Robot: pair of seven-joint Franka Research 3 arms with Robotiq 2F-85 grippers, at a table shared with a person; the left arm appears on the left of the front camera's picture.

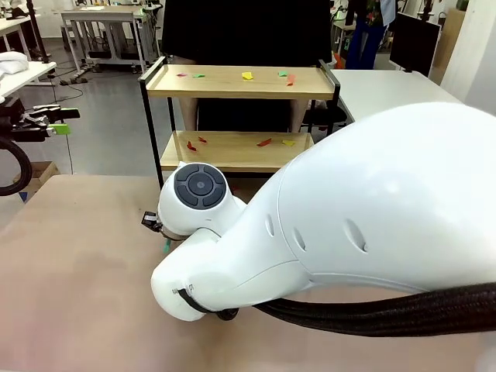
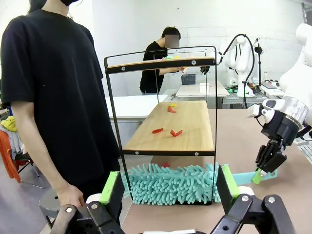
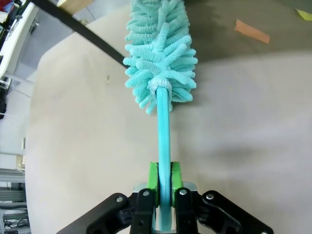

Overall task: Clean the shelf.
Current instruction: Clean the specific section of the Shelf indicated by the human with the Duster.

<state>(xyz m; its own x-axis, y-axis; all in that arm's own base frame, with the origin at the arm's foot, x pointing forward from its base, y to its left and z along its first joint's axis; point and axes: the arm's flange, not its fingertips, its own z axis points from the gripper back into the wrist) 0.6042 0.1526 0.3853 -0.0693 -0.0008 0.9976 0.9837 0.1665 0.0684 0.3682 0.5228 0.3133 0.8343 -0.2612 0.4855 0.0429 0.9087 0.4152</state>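
1. At the far edge of the tan surface (image 1: 70, 271), upright: the shelf (image 1: 240, 81). Long axis left to right in the front view, both wooden boards level, a raised black rail at each end.
2. From the left wrist, an end-on look at the shelf (image 2: 170, 126) — long axis pointing straight away from the camera, lower board receding into depth.
3. Scattered along both boards of the shelf: small coloured scraps (image 1: 247, 76) in red, green, yellow and orange.
4. At the foot of the shelf's near end, below the lower board: a teal fluffy duster (image 2: 170, 184), head lying across the shelf's width, handle leading out past one side of the frame.
5. Clamped shut on the duster's handle (image 3: 164, 146): right jaws, a green pad (image 3: 154, 178) pressed on either side. Straight out from them, the duster head (image 3: 158, 53), reaching the shelf's black frame bar.
6. Spread wide and gripping nothing: left jaws, green pads (image 2: 110, 187) far apart, aimed at the shelf's end.
7. In front of the shelf, covering its lower right corner in the front view: the white right arm (image 1: 372, 209).
8. Just beside the shelf, standing: a person in a black T-shirt (image 2: 48, 97), one hand (image 2: 70, 195) hanging low.
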